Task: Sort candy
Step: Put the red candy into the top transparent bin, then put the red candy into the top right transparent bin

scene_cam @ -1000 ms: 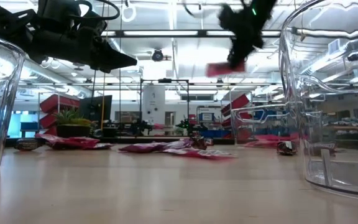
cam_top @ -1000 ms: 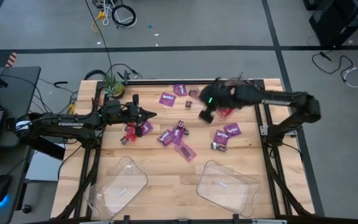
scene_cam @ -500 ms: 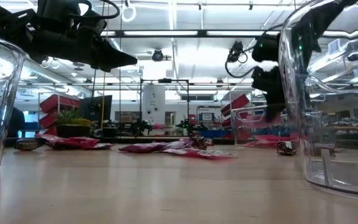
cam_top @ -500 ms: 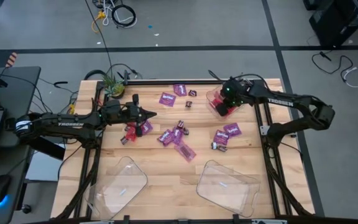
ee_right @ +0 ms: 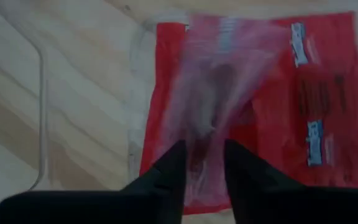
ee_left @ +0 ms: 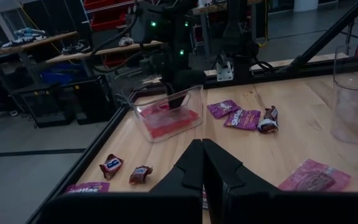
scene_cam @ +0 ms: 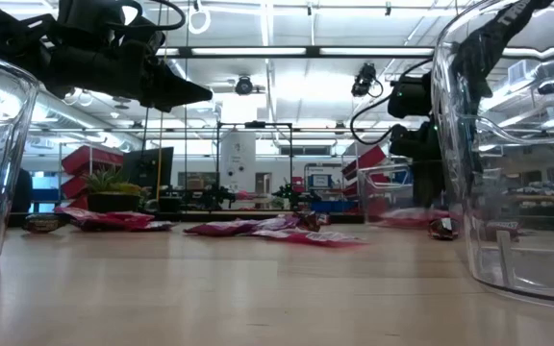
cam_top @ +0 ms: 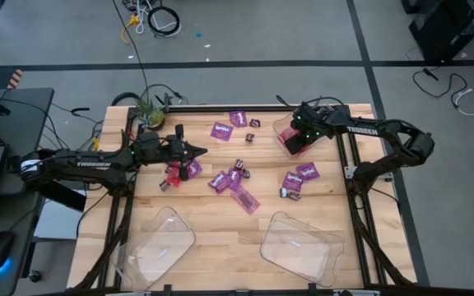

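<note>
Reaching steeply into clear tray (cam_top: 283, 131), right gripper (ee_right: 204, 163) (jaws slightly parted) over red packets (ee_right: 309, 93).

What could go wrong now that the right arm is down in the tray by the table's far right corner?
1. The right gripper sits low inside the small clear plastic tray; lifting out carelessly could drag or tip it.
2. Its fingers are only slightly apart over a blurred red candy packet, which may cling and come back out.
3. The left gripper waits shut above loose purple-magenta candy packets.

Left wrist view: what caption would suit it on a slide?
Beyond shut fingers, the right gripper dips into a clear tray of red candy.
</note>
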